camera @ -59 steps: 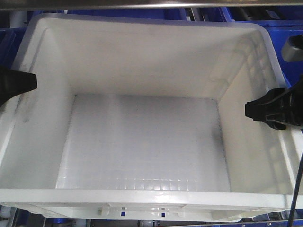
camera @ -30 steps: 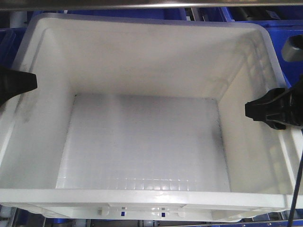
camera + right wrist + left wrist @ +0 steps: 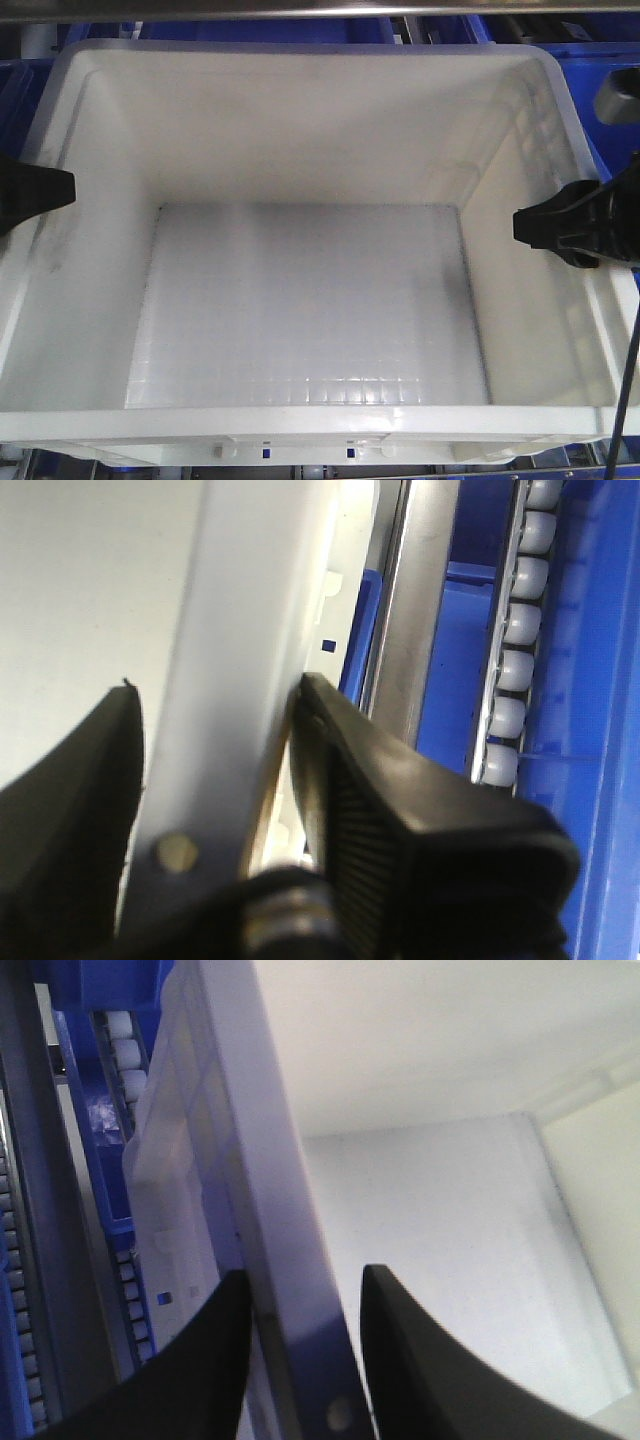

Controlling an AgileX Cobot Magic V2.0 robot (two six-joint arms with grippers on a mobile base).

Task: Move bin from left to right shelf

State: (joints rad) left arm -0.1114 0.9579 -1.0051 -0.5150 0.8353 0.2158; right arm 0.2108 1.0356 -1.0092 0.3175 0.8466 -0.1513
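Bin: we are looking down into the white bin (image 3: 300, 300), which is filling almost the whole front view, its grid-textured floor bare and its ribbed rim running along all four sides.
Left gripper: we are seeing the left gripper (image 3: 297, 1360) straddling the bin's left wall from above, one black finger outside and one inside.
Left jaws: they are standing only as far apart as the rim is thick, pinching that wall between them.
Right gripper: we are seeing the right gripper (image 3: 215, 770) astride the bin's right wall in the same way, its ridged outer finger (image 3: 400, 810) pressing against the outer face.
Right jaws: they are closing tight on the right rim, with the wall filling the gap between them.
Surroundings: we are seeing blue crates (image 3: 600, 90) behind and beside the bin, a grey metal rail (image 3: 415, 610) just beside its right wall, and rows of white rollers (image 3: 515, 630) in blue tracks on both sides.
Bin's place: it is sitting between these roller tracks; we cannot tell whether it is resting on them or lifted clear.
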